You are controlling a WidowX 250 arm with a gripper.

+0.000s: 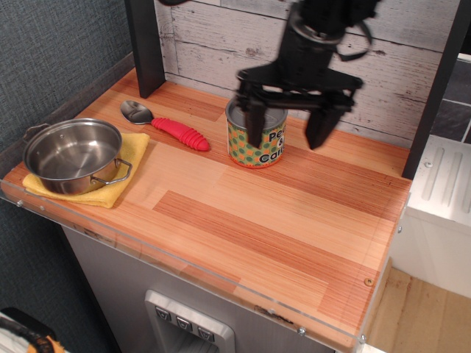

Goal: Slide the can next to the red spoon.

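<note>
The can (263, 149), orange with green dots and a grey lid, stands upright on the wooden tabletop just right of the red spoon (179, 133). The spoon lies flat with its silver bowl pointing to the back left and its red ribbed handle end a short gap from the can. My gripper (287, 126) is open wide and holds nothing. It hangs above and to the right of the can. Its left finger (254, 121) crosses in front of the can's top in this view; its right finger is clear of the can.
A steel pot (73, 154) sits on a yellow cloth (118, 184) at the front left. A black post (143, 44) stands at the back left, and a plank wall (213, 37) runs behind. The table (294, 243) drops off at the front and right edges.
</note>
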